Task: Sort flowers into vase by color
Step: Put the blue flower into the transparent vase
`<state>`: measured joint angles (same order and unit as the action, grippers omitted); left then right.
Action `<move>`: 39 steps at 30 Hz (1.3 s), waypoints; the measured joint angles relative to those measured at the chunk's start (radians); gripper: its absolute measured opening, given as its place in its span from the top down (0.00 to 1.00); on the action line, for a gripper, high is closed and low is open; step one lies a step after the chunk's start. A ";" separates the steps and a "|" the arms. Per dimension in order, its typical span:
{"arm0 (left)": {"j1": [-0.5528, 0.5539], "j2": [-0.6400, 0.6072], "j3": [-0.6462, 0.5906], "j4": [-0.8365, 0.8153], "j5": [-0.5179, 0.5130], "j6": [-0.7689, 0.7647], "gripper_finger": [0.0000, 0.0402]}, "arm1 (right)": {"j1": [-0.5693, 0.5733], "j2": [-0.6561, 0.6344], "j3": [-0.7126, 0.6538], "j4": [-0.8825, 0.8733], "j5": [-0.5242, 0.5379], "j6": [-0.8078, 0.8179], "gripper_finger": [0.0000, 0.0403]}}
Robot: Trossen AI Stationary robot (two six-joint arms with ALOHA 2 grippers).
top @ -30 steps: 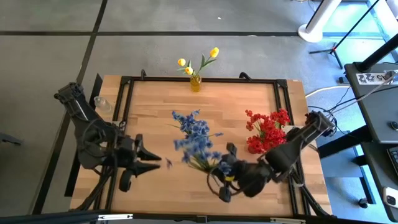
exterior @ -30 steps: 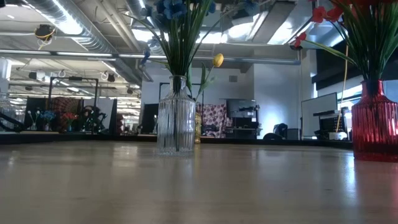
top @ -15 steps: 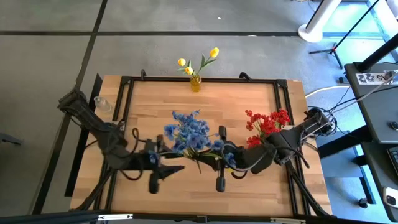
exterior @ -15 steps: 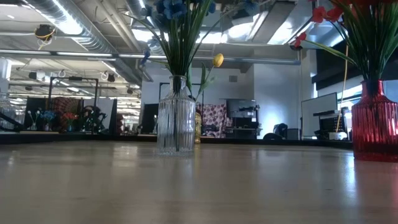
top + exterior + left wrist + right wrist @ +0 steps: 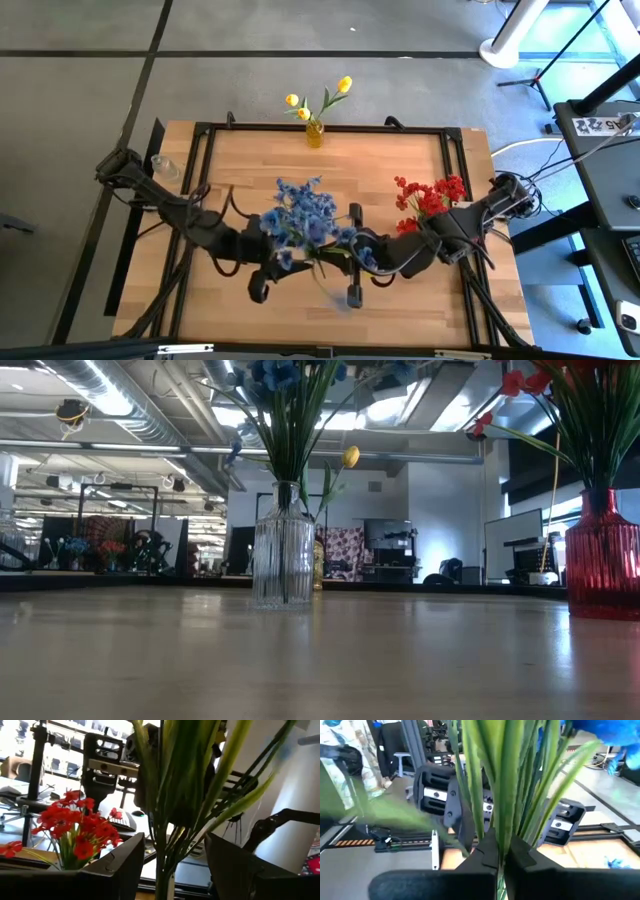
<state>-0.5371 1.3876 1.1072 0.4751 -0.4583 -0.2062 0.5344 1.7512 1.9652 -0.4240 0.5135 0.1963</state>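
The step in hand looks like a hand-over or joint steadying of the blue flowers (image 5: pixel 300 215) above the clear vase (image 5: pixel 282 545), which stands mid-desk toward the near edge. The right end effector (image 5: pixel 497 852) has its fingers pressed together on the green stems (image 5: pixel 495 780), pinching the bunch just below the leaves. The left end effector (image 5: pixel 172 865) stands with fingers spread wide, one on each side of the same stems, not touching them as far as the wrist view shows.

The red flowers (image 5: pixel 428 208) sit in the red vase (image 5: pixel 603 555) at the right of the desk (image 5: pixel 380 160), and the yellow flowers (image 5: pixel 320 100) in a small vase at the far edge.

Next, I judge, the left fingers must close on the stems before the right lets go; whether the stem ends are already in the vase neck is hard to tell.
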 joint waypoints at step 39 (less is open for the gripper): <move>0.048 0.012 0.000 -0.040 -0.071 0.020 0.96 | -0.026 0.010 -0.001 0.019 0.042 -0.047 0.83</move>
<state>-0.4886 1.3998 1.1072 0.4355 -0.5296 -0.1858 0.5083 1.7607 1.9640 -0.4053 0.5557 0.1490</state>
